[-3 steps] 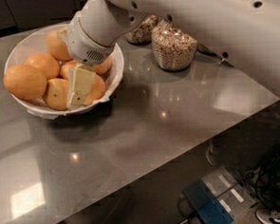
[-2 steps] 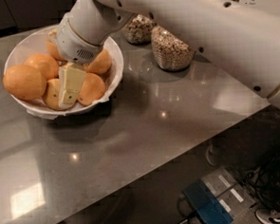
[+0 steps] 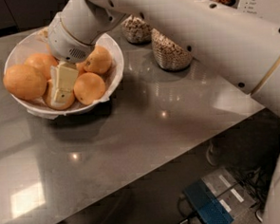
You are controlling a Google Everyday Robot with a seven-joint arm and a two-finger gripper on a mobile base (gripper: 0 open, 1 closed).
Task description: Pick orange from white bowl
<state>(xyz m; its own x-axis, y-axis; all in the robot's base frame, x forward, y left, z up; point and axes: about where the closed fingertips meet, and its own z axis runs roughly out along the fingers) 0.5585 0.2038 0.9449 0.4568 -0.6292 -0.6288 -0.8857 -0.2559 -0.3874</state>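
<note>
1. Orange (image 3: 24, 81): lying at the left of the pile inside the white bowl (image 3: 116, 58), leaning against the paper-lined wall, touching its smaller neighbours and not yet lifted.
2. Reaching down into the middle of the bowl with the gripper (image 3: 61, 90), hanging low over a smaller orange (image 3: 58, 100) at the front of the pile, just beside the big fruit rather than on it.
3. Being parted there, and not gripping anything at all.
4. Judging progress as early. The approach into the bowl is looking done, but the grasp on the right fruit, the lift and the move clear of the rim are all remaining.
5. Probably needing to shift toward the bowl's left side before closing, since the present spot is favouring the wrong, yellower fruit.
6. Risking a nudge to the neighbours, which are packed tight and touching, and so likely rolling if pushed.
7. Standing well apart from all this are two glass jars (image 3: 170, 52) on the grey counter (image 3: 146, 132), behind and to the right of the bowl.
</note>
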